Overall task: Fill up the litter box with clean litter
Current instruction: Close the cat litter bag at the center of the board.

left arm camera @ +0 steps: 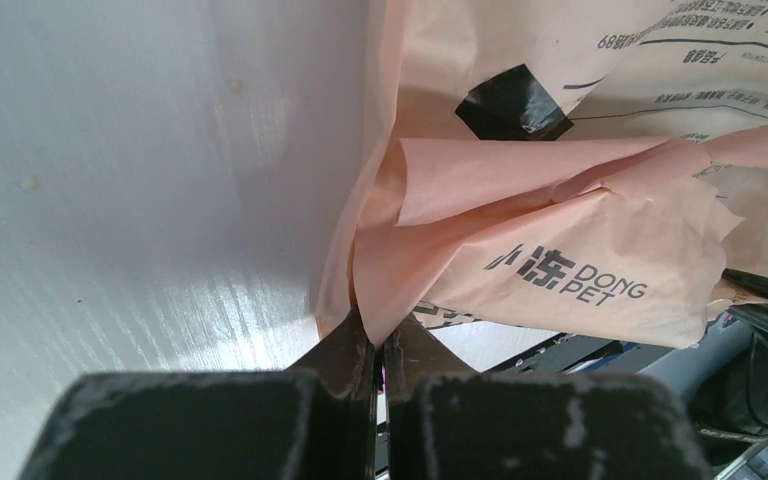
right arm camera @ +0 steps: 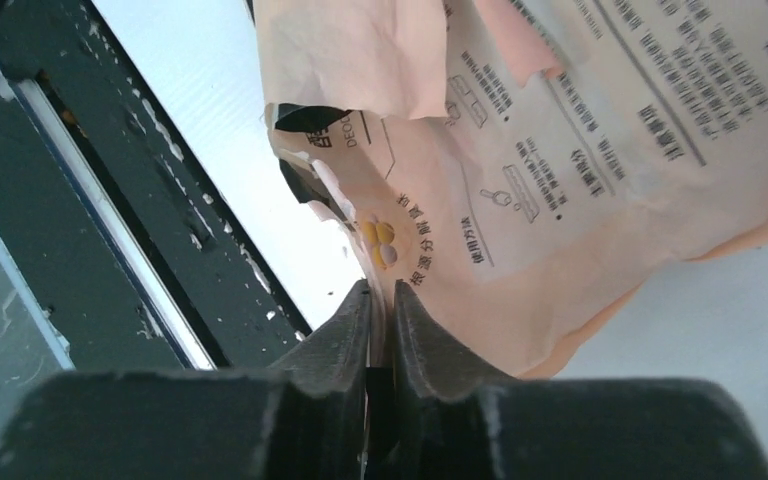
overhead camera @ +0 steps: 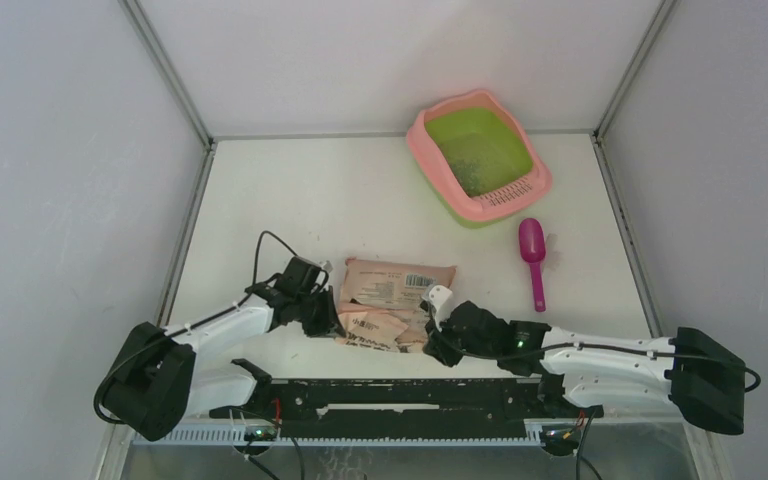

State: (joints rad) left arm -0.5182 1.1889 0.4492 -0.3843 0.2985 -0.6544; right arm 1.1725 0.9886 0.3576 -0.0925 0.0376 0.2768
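The litter box (overhead camera: 423, 150), with a pink rim and a lime-green basin, stands at the table's far right. A thin scatter of greyish litter (overhead camera: 477, 181) lies in the basin near the pink grid. A peach-pink printed bag (overhead camera: 397, 284) lies flat near the arms. My left gripper (overhead camera: 326, 321) is shut on the bag's left edge; in the left wrist view the paper (left arm camera: 560, 200) is pinched between the fingertips of that gripper (left arm camera: 380, 335). My right gripper (overhead camera: 436, 341) is shut on the bag's near right edge, where the bag (right arm camera: 580, 170) runs between that gripper's (right arm camera: 380, 296) closed fingers.
A magenta scoop (overhead camera: 533, 256) lies on the table just in front of the litter box, to the right of the bag. The black base rail (overhead camera: 400, 396) runs along the near edge. Grey walls close in the table on the left, right and far sides.
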